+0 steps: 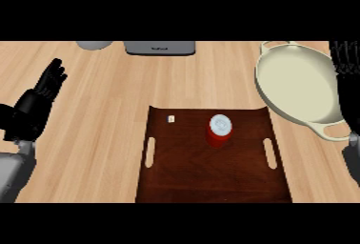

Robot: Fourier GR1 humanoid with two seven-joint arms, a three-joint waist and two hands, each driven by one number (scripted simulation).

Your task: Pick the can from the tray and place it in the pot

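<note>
With the right hand (346,59), fingers' state not discernible, beside the pot (295,86), and the left hand (38,97) resting with fingers straight, approach the upright red can (219,131) on the tray (211,176) from above, well left of the right fingers.

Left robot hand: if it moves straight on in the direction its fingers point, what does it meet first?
The left robot hand points up and slightly right. Its line looks free over bare counter until the grey object at the top edge; depth is unclear.
</note>
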